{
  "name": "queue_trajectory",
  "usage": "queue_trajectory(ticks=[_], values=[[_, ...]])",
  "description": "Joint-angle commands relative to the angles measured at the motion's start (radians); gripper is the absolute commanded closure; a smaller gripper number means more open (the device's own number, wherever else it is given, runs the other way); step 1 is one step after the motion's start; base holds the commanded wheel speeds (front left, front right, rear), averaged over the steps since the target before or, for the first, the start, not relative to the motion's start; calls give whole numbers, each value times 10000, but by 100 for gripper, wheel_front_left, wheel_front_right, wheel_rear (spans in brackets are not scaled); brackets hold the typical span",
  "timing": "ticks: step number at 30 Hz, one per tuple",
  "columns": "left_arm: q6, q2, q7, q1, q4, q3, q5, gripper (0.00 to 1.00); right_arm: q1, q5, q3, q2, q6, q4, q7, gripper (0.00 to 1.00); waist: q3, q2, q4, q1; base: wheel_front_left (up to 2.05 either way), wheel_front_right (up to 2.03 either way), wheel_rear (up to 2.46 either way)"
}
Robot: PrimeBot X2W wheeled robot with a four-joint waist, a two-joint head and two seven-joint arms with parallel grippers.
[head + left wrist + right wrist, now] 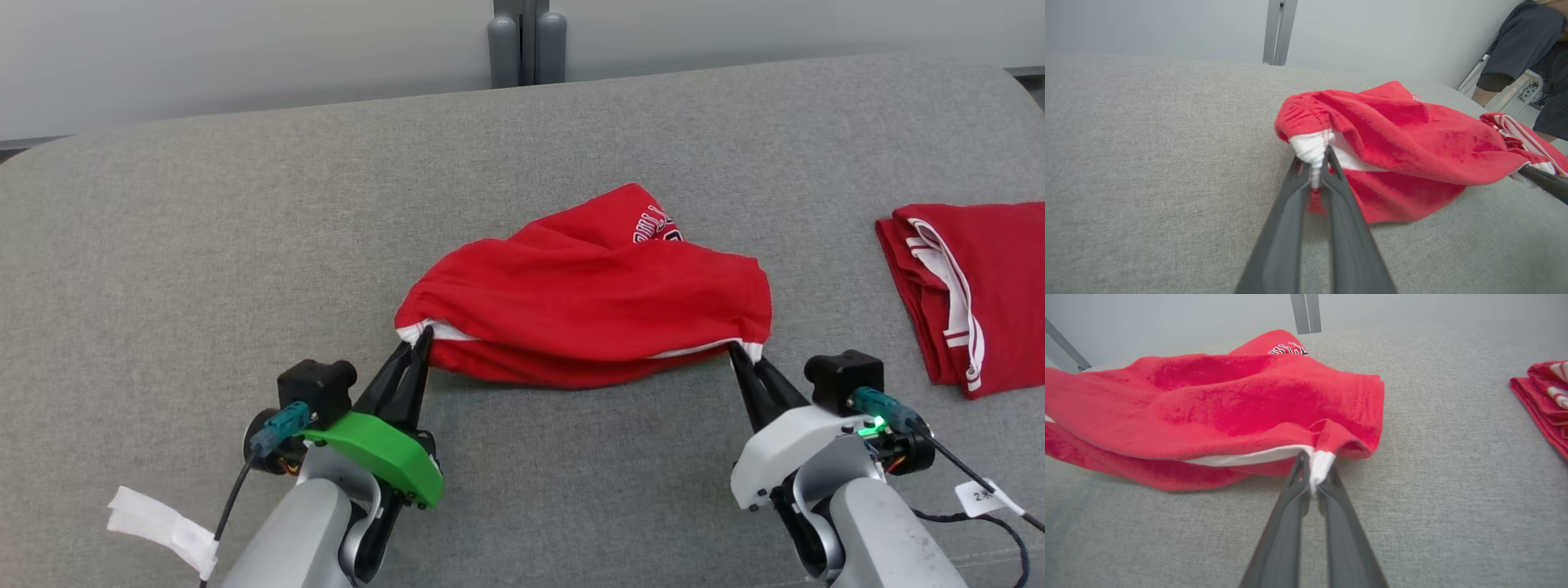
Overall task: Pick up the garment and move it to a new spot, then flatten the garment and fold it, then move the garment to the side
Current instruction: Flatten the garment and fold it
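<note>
Garment point(588, 306) stretches between left end effector point(416, 336) and right end effector point(740, 349), each pinched tight on it.

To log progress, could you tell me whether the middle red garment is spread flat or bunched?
Bunched: the red garment lies in rumpled, overlapping layers, left gripper and right gripper pinching its white trim.

A grey fabric surface point(163, 245) takes the lower and middle frame; behind it are a pale wall point(245, 57) and a grey post point(526, 41), top centre.
</note>
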Motion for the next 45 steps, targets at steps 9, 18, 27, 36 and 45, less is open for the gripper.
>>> queue_trajectory(ticks=[9, 18, 27, 36, 45], values=[[-25, 875, 96, 719, -3843, -198, -859, 100, 891, 437, -518, -618, -12, -4125, 999, 100, 265, -1, -97, 0, 0, 0, 0], [113, 1296, 1566, -304, -5762, -215, -1259, 100, 4, 542, -538, -1213, -11, -6159, 2521, 100, 1535, -1, -281, 0, 0, 0, 0], [23, 1269, 2096, -5119, -3072, 129, -609, 100, -5101, 1682, 4, -1691, -11, -3035, 2227, 100, 3193, -1, -676, 0, 0, 0, 0], [327, 911, 343, -8958, -887, 810, 336, 100, -10017, 708, -225, -1265, -15, 535, -853, 100, 3392, -1, -1095, 0, 0, 0, 0], [106, 643, -23, -8693, -1048, 758, 860, 100, -10751, -268, -610, -1108, -14, 1602, -1951, 100, 3930, -1, -859, 0, 0, 0, 0]])
